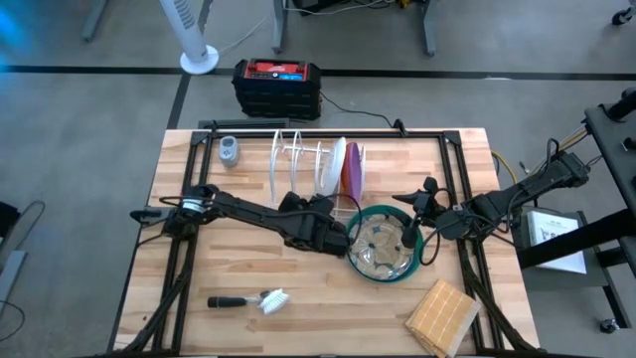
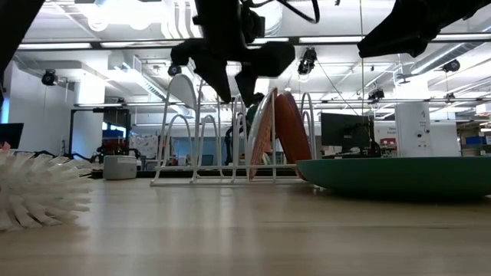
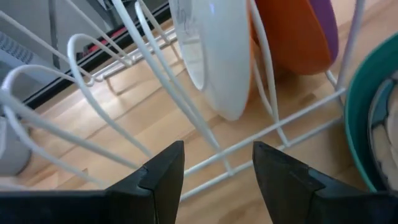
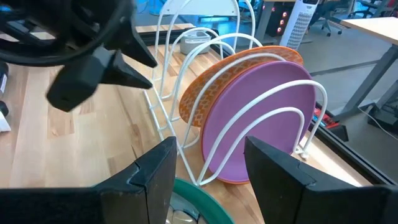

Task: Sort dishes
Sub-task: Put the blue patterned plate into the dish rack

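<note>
Flanking rack (image 1: 313, 164), open end effectors; labels perhaps unreadable.

Pale wood table (image 1: 248, 268), white wire rack (image 1: 298, 159)

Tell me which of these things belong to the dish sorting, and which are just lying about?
Part of the job:
- orange plate, in the rack
- purple plate, in the rack
- green plate, flat on the table
- speckled plate, lying in the green one
- white wire rack

Lying about:
- dish brush
- wooden block
- black and red box
</note>
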Tool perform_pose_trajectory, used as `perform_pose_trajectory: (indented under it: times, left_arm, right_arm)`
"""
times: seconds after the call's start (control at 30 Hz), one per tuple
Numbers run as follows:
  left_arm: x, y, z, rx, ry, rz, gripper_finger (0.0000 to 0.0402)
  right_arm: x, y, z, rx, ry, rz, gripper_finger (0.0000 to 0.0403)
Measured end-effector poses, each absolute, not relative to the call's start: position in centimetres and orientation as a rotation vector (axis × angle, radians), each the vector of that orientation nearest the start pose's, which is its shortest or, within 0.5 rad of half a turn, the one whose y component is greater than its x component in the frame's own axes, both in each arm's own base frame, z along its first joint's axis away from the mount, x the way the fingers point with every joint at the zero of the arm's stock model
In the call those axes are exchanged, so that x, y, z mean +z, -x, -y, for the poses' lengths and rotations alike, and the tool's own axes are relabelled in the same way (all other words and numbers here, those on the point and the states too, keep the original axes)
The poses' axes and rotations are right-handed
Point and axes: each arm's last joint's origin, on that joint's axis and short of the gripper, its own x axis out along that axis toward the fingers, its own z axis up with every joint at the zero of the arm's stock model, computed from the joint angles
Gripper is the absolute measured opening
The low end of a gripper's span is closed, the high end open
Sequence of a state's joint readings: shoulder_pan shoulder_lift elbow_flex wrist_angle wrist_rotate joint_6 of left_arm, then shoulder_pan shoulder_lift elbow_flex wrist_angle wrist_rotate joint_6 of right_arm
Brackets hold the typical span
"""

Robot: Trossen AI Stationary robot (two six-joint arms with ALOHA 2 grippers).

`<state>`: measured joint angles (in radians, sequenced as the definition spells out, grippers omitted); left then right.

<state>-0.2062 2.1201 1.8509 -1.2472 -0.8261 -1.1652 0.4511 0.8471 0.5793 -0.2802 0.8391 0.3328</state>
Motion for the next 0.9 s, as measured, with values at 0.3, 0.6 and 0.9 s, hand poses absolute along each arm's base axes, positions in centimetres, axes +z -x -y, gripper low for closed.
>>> perform_pose_trajectory:
  times: [0.3, 0.6, 0.9]
  left_arm:
    - [26.1, -39.9, 10.4, 1.053, 0.09, -0.776, 0.0179]
    - [30.0, -37.2, 15.4, 0.963, -0.193, -0.689, 0.0178]
    - [35.3, -32.6, 19.8, 0.769, -0.632, -0.58, 0.0178]
  right_arm:
    - [24.9, -16.4, -5.6, -0.443, -0.032, -0.365, 0.0181]
    - [24.9, -16.4, -5.6, -0.434, -0.127, -0.356, 0.0181]
    - [24.9, -16.4, -5.7, -0.392, -0.057, -0.38, 0.0181]
